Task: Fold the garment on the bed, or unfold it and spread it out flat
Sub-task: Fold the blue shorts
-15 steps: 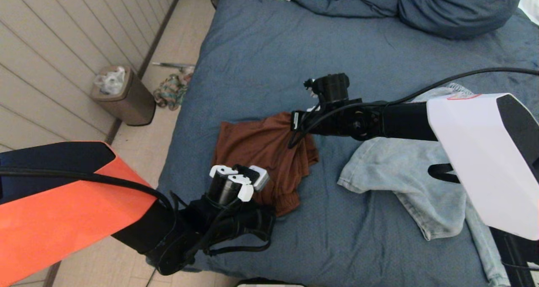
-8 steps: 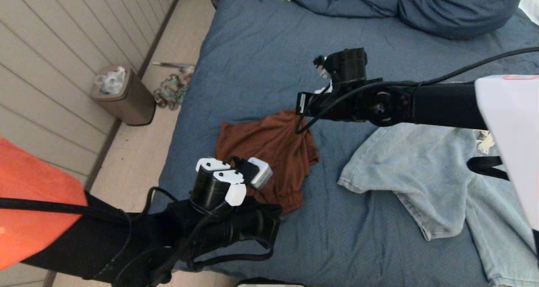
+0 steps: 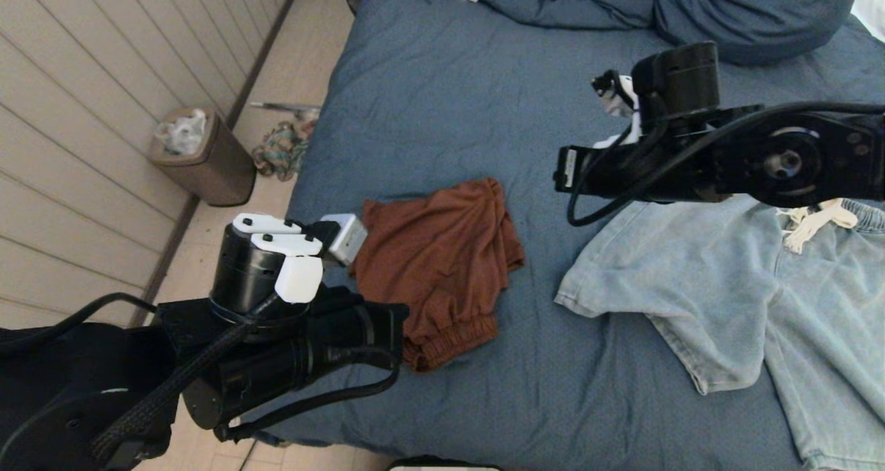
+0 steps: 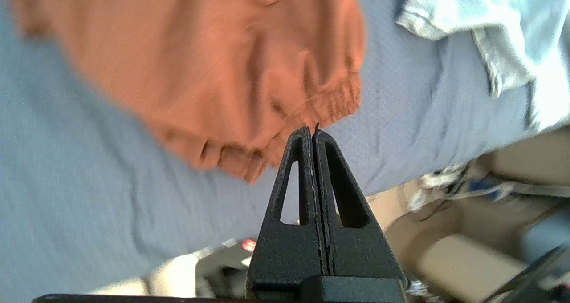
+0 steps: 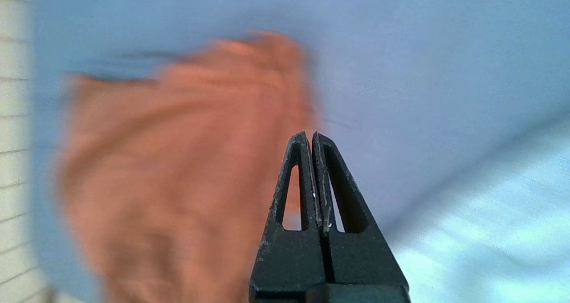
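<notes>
The bed (image 3: pixel 442 97), covered in wrinkled slate-blue, fills most of the head view, with the bunched duvet (image 3: pixel 664 7) at its far edge. A rust-brown garment (image 3: pixel 442 263) is seen crumpled near the bed's left edge, elastic hem toward the near edge. Light denim shorts (image 3: pixel 726 291) are spread toward the bed's right edge, apart from the brown garment. The left hand (image 4: pixel 314 131) is held above the near left corner, its fingers pressed together on nothing, tips seen over the brown garment's hem in the left wrist view. The right hand (image 5: pixel 310 136) is held above the bed over the shorts' far side, fingers pressed together, empty. A bin (image 3: pixel 200 156) is seen on the floor by the wall
</notes>
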